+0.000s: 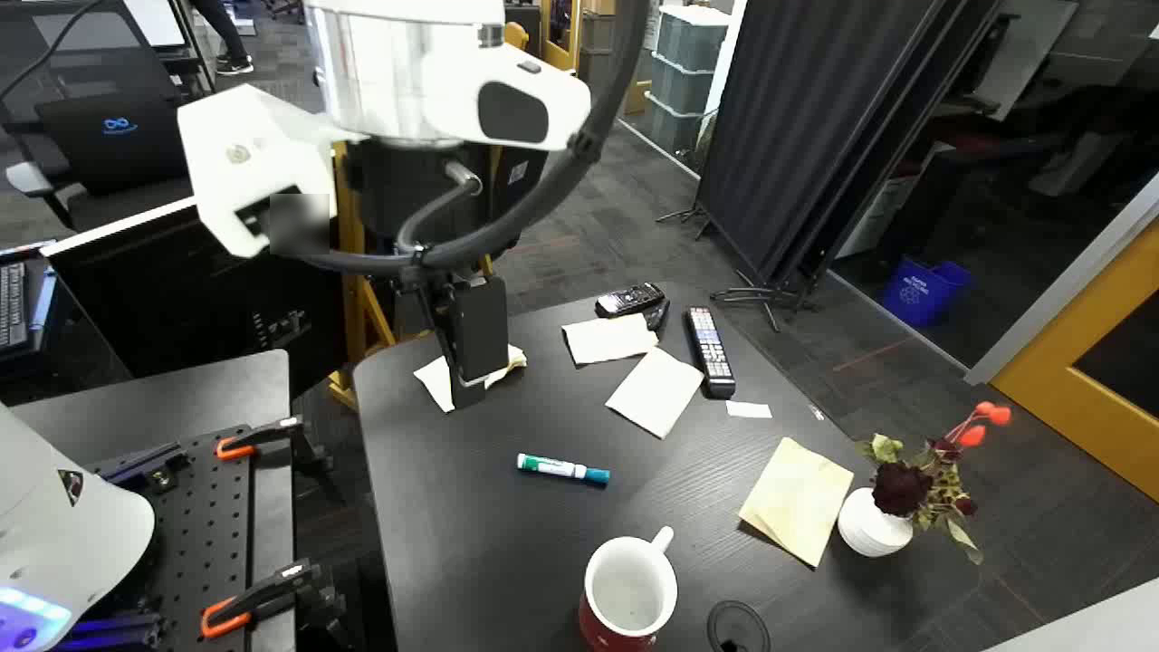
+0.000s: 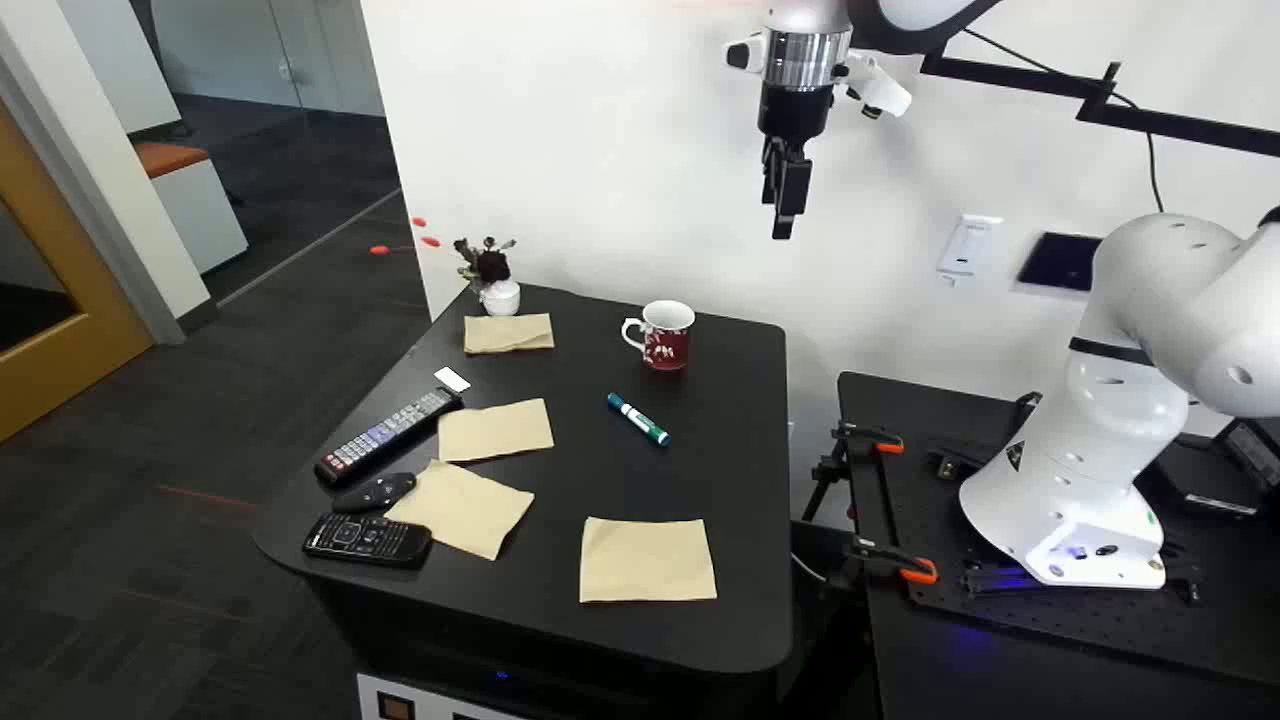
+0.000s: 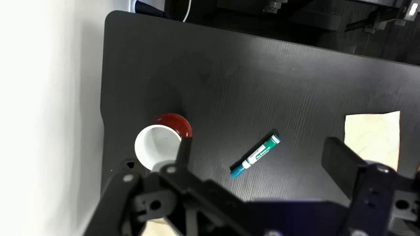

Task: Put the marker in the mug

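The marker lies flat on the black table, white and green with a teal-blue cap; it shows in both exterior views (image 1: 563,468) (image 2: 638,420) and in the wrist view (image 3: 255,156). The mug stands upright, dark red outside and white inside with a small handle; it shows in both exterior views (image 1: 631,587) (image 2: 667,345) and in the wrist view (image 3: 158,147), partly behind a finger. Its visible inside holds nothing. My gripper (image 3: 260,146) is open and empty, well above the table, pointing down; the marker shows between its fingers. It also shows in both exterior views (image 1: 468,389) (image 2: 783,230).
Several paper sheets (image 2: 648,560) lie on the table. Remotes (image 1: 711,351) (image 2: 368,538) lie at its far side from the robot base. A white flower pot (image 1: 874,522) stands near a corner. A round black fitting (image 1: 738,627) is beside the mug. A white wall (image 2: 600,150) borders the table.
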`<state>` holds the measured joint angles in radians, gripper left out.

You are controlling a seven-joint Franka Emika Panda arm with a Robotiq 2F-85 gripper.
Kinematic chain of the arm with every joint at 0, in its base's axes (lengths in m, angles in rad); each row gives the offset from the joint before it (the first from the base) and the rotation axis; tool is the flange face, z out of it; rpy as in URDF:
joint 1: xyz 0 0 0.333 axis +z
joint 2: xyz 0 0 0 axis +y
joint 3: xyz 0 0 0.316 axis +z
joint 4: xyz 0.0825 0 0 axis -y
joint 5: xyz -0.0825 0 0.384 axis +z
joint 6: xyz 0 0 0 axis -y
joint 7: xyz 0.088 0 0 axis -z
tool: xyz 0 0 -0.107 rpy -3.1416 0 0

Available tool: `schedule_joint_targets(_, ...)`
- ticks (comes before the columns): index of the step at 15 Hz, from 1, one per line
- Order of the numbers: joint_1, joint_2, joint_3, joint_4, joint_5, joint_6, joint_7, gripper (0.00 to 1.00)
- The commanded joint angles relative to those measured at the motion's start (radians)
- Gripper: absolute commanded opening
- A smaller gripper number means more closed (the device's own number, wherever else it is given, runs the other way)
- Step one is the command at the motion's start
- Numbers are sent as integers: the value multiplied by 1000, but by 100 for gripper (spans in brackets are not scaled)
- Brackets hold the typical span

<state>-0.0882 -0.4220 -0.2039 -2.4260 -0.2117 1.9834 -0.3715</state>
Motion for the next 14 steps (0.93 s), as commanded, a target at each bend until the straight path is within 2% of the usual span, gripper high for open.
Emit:
schedule_joint_targets(1,-6,1,6,1,3,-1,-2,100)
schedule_joint_targets(8,-1,25,2,15,22,11,4,100)
schedule_joint_targets(14,-2,187,34,30,106,217,210,100)
